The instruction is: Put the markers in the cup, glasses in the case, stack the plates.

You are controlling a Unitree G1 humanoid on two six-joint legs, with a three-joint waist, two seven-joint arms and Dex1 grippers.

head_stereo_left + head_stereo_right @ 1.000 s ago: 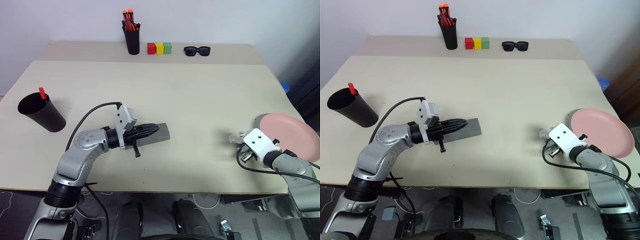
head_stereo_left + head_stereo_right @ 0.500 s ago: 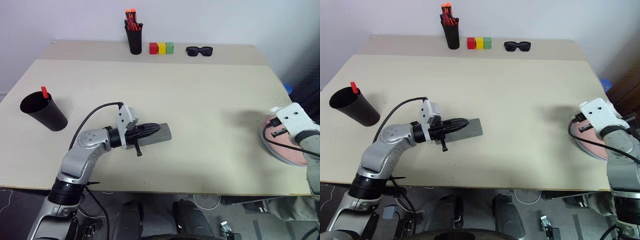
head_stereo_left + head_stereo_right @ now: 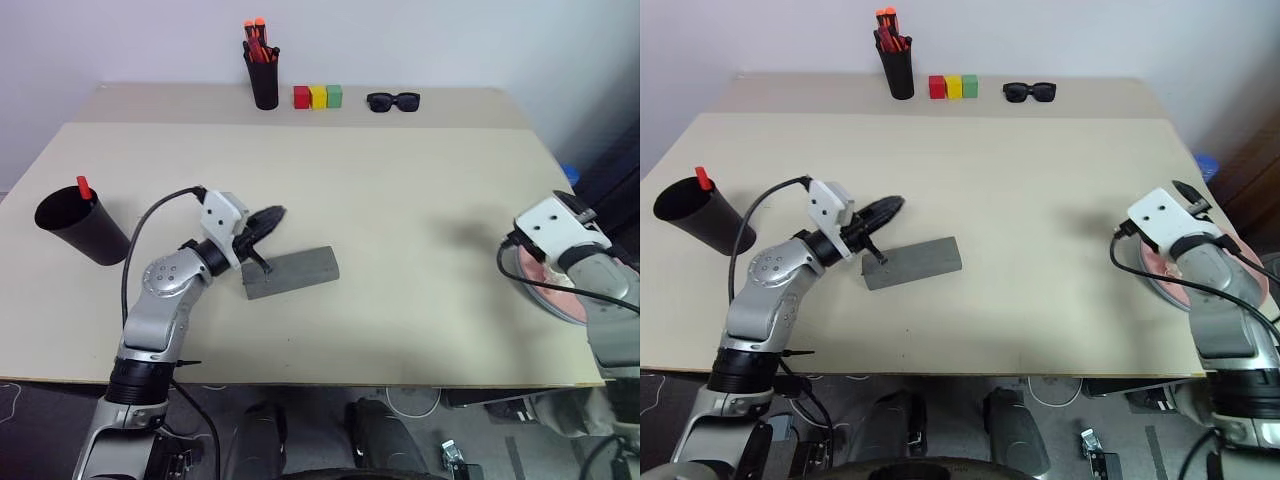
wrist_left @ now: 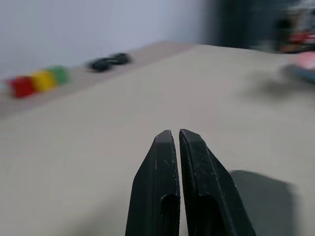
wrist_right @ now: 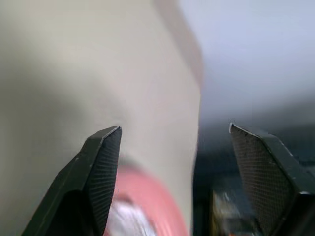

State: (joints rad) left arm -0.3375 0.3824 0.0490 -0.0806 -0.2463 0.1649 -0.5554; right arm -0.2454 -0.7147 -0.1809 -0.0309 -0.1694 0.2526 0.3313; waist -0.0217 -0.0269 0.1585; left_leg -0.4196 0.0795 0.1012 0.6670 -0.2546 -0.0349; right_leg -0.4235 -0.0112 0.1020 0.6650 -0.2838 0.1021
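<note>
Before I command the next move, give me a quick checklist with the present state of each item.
1. Grey case shut and lying flat on the table: ok.
2. Left gripper free of the case, jaws shut on nothing: ok.
3. Right gripper jaws open, nothing between them: ok.
4. Pink plate at the table's right edge, under the right arm: ok. Whether the light blue plate lies beneath it: cannot tell.
5. Black cup upright at the left edge with a red-tipped marker in it: ok. Second marker inside: cannot tell.
6. Glasses inside the case: cannot tell.
</note>
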